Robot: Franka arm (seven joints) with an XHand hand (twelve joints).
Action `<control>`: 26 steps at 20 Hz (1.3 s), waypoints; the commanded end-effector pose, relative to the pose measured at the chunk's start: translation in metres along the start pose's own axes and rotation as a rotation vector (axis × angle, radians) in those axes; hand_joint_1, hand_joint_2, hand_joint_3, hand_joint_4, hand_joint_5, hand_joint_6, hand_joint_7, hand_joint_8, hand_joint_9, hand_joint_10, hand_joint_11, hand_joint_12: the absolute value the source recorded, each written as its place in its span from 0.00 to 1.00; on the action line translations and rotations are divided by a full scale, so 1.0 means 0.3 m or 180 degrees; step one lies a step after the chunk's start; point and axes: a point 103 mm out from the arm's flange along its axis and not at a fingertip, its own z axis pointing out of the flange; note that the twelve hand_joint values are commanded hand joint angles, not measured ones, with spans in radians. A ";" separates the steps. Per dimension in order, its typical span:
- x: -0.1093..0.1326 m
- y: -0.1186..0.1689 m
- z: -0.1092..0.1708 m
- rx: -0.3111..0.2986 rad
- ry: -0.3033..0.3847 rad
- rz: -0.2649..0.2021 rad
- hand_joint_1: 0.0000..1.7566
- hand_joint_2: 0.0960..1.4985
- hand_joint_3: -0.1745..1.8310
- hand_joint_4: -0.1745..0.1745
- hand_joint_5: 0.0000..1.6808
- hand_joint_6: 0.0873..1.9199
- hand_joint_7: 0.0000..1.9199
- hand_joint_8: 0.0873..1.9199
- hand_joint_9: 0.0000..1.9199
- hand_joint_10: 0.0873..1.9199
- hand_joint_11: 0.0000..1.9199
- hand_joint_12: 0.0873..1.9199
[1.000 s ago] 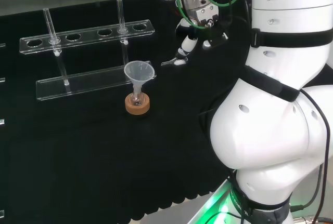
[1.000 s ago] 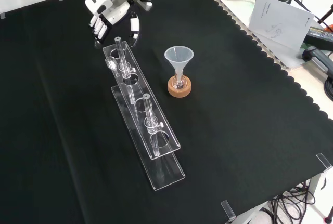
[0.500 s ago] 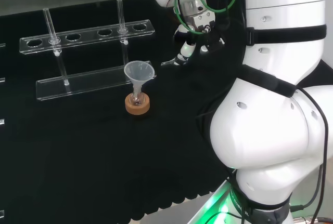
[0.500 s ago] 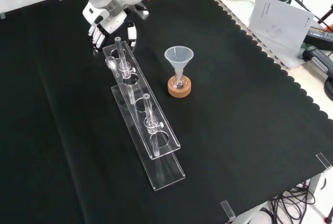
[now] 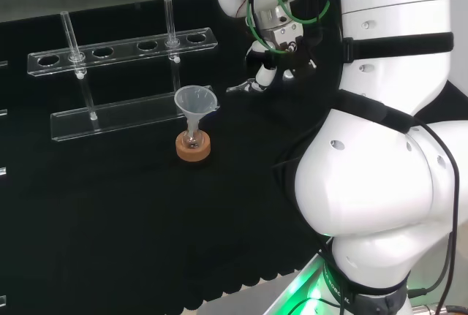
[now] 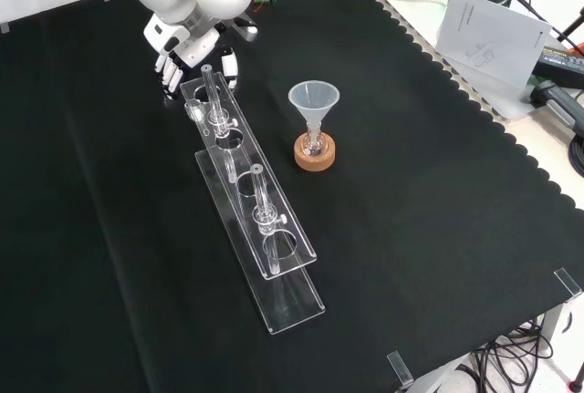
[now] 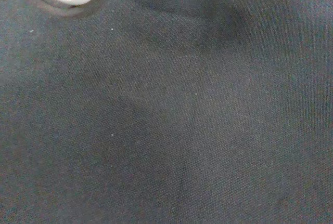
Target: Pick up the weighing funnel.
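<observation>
In the head view the weighing funnel (image 5: 240, 88) lies on the black tabletop (image 5: 110, 205), at about 2 o'clock of the funnel (image 5: 194, 101) and just past the clear rack's (image 5: 124, 46) end. The robot hand (image 5: 263, 75) hangs at its 1 o'clock, released, with fingers (image 6: 170, 69) pointing down and thumb apart.

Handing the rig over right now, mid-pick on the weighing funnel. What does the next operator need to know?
Hand: open, fingers pointing down, low over the cloth by the upper end of the test tube rack in the front view.
Weighing funnel: lies on the cloth right beside the fingertips in the head view; I cannot tell whether they touch.
Funnel: upright in its flask on the cork ring, apart from the hand.
Done: approach.
Left: close on the weighing funnel and lift it.
</observation>
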 end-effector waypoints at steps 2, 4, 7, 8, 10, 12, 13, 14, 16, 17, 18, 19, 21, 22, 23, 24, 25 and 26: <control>0.008 0.021 0.009 -0.0048 -0.0053 0.0011 0.48 0.36 0.34 0.46 0.38 0.00 0.21 0.31 0.34 0.25 0.21 0.67; 0.014 0.031 0.011 -0.0066 -0.0078 0.0008 0.48 0.36 0.34 0.46 0.39 0.01 0.22 0.31 0.34 0.25 0.21 0.67; 0.018 0.045 0.018 -0.0078 -0.0142 -0.0003 0.49 0.36 0.34 0.48 0.40 0.02 0.23 0.31 0.35 0.25 0.22 0.66; 0.017 0.049 0.020 -0.0073 -0.0146 -0.0003 0.49 0.36 0.34 0.48 0.40 0.02 0.24 0.31 0.36 0.24 0.23 0.66; 0.015 0.056 0.028 -0.0060 -0.0170 -0.0002 0.49 0.36 0.34 0.49 0.42 0.03 0.25 0.31 0.36 0.24 0.23 0.66; 0.010 0.062 0.035 -0.0059 -0.0176 0.0007 0.50 0.36 0.35 0.49 0.42 0.03 0.25 0.31 0.36 0.24 0.23 0.66; 0.008 0.065 0.038 -0.0063 -0.0186 0.0012 0.50 0.36 0.35 0.49 0.42 0.04 0.25 0.31 0.36 0.24 0.23 0.66; 0.006 0.067 0.042 -0.0066 -0.0194 0.0019 0.50 0.36 0.35 0.49 0.43 0.04 0.25 0.31 0.36 0.24 0.23 0.66; 0.007 0.069 0.042 -0.0080 -0.0204 0.0035 0.50 0.36 0.35 0.49 0.43 0.04 0.25 0.31 0.37 0.24 0.24 0.66; 0.007 0.071 0.042 -0.0086 -0.0213 0.0037 0.50 0.36 0.35 0.49 0.43 0.04 0.25 0.31 0.37 0.24 0.24 0.66; 0.007 0.073 0.042 -0.0090 -0.0226 0.0037 0.50 0.37 0.35 0.49 0.43 0.04 0.25 0.31 0.37 0.24 0.24 0.66; 0.007 0.077 0.043 -0.0089 -0.0241 0.0035 0.50 0.37 0.35 0.49 0.43 0.05 0.25 0.31 0.37 0.24 0.24 0.66; 0.006 0.086 0.045 -0.0101 -0.0253 0.0037 0.51 0.37 0.35 0.50 0.44 0.05 0.26 0.31 0.37 0.24 0.24 0.65; 0.007 0.090 0.045 -0.0113 -0.0277 0.0039 0.51 0.37 0.35 0.50 0.44 0.05 0.26 0.31 0.37 0.24 0.24 0.65; 0.009 0.093 0.045 -0.0115 -0.0314 0.0038 0.51 0.37 0.35 0.50 0.44 0.06 0.26 0.31 0.37 0.24 0.24 0.65; 0.011 0.097 0.046 -0.0113 -0.0324 0.0039 0.51 0.37 0.35 0.50 0.44 0.06 0.26 0.31 0.37 0.24 0.24 0.65; 0.012 0.101 0.046 -0.0108 -0.0338 0.0041 0.51 0.37 0.35 0.50 0.45 0.06 0.26 0.31 0.37 0.24 0.24 0.65; 0.013 0.104 0.046 -0.0108 -0.0346 0.0049 0.51 0.38 0.35 0.50 0.45 0.06 0.26 0.31 0.37 0.24 0.24 0.65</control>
